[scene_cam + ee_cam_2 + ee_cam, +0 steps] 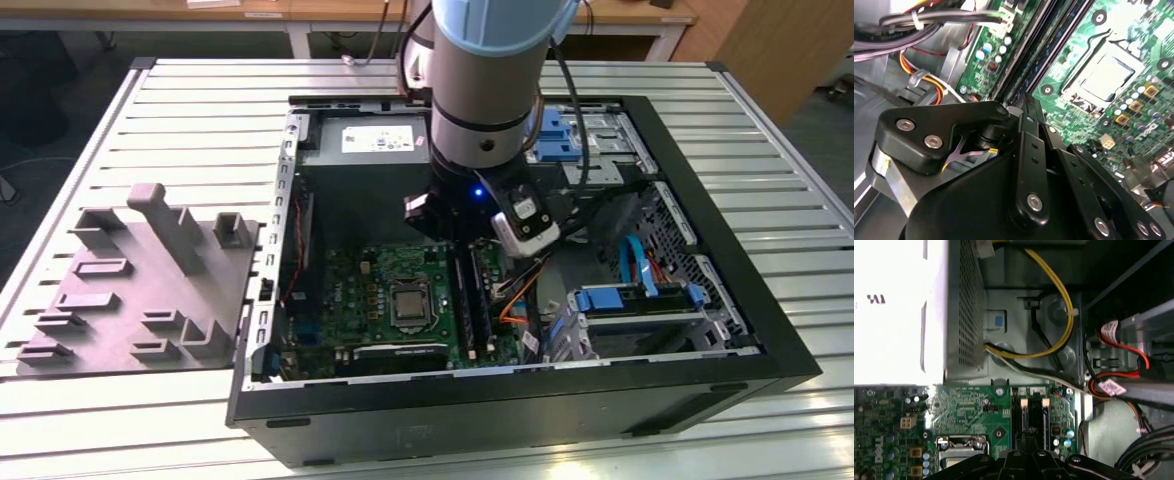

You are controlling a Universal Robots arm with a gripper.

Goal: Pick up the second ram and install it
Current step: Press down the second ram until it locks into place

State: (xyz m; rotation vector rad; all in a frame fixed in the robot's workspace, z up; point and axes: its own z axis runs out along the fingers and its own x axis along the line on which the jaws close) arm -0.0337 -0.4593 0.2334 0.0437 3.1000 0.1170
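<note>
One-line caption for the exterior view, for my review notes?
Robot arm reaching into an open computer case, its hand low over the memory slots of the green motherboard.

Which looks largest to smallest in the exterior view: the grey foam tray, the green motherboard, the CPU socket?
1. Grey foam tray
2. Green motherboard
3. CPU socket

The arm covers part of the motherboard, so the first two are less certain.
</note>
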